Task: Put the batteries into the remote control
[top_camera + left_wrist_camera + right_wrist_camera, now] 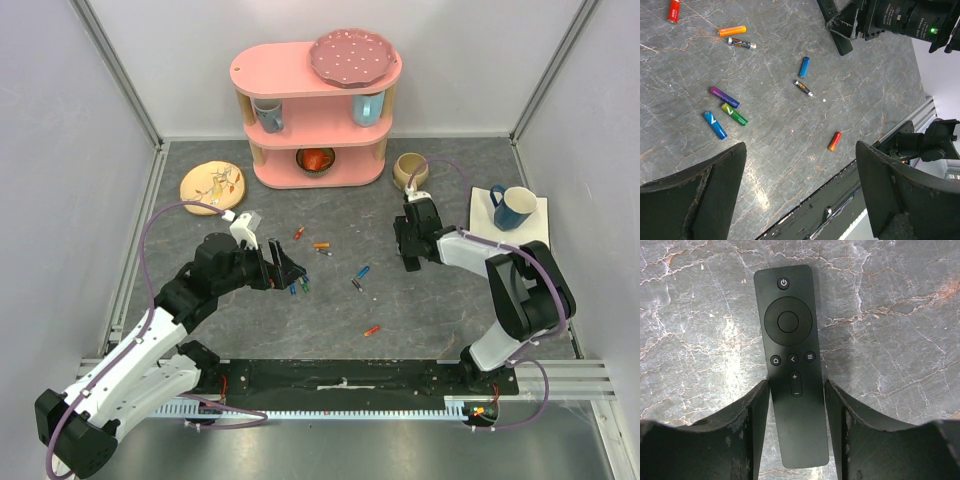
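Note:
The remote control [790, 365], a slim black bar lying button side up, shows in the right wrist view. My right gripper [797, 385] straddles its lower half with a finger close on each side and thin gaps still showing. In the top view that gripper [408, 255] hides part of the remote. Several batteries lie scattered on the table: blue [803, 66], purple [724, 97], green [734, 114], orange [731, 30] and red-orange [834, 141]. My left gripper [800, 150] hangs wide open and empty above the table, near the blue and green batteries [297, 287].
A pink shelf [315, 110] holding mugs, a bowl and a pink plate [353, 57] stands at the back. A yellow plate [212, 186] lies back left, a beige bowl [411, 170] back right. A blue mug [515, 207] sits on a white napkin [535, 235].

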